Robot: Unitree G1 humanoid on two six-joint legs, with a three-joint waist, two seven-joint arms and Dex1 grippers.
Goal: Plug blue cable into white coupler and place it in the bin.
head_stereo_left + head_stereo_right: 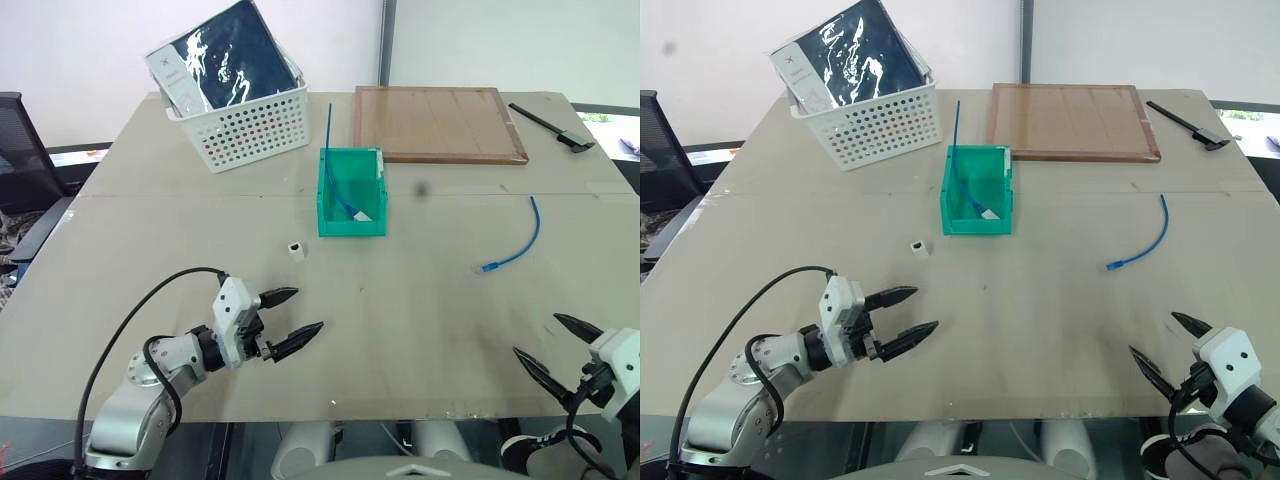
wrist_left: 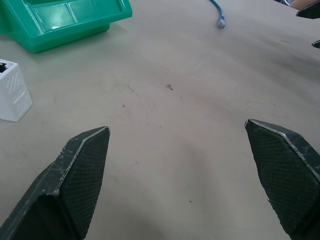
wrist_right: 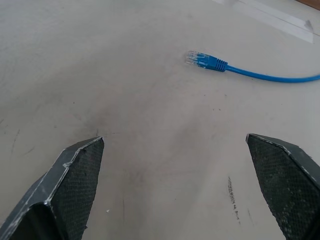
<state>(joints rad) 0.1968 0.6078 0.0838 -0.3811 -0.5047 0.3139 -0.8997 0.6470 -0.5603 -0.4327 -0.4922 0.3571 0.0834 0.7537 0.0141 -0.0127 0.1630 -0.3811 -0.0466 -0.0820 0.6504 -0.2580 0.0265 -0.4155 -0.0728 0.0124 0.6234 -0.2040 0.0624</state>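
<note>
The blue cable (image 1: 518, 244) lies curved on the table at the right, its clear plug (image 3: 196, 58) toward me. The white coupler (image 1: 295, 248) stands on the table left of centre, just in front of the green bin (image 1: 351, 225). A straight blue cord with a white piece (image 1: 340, 195) leans inside the bin. My left gripper (image 1: 297, 319) hovers open near the front left, short of the coupler (image 2: 12, 91). At the front right my right gripper (image 1: 552, 345) is open, nothing between its fingers, with the cable's plug beyond it.
A white perforated basket (image 1: 245, 125) holding a dark packet sits at the back left. A wooden tray (image 1: 438, 122) lies at the back right, with a black tool (image 1: 552, 127) beside it. The table's front edge runs just under both grippers.
</note>
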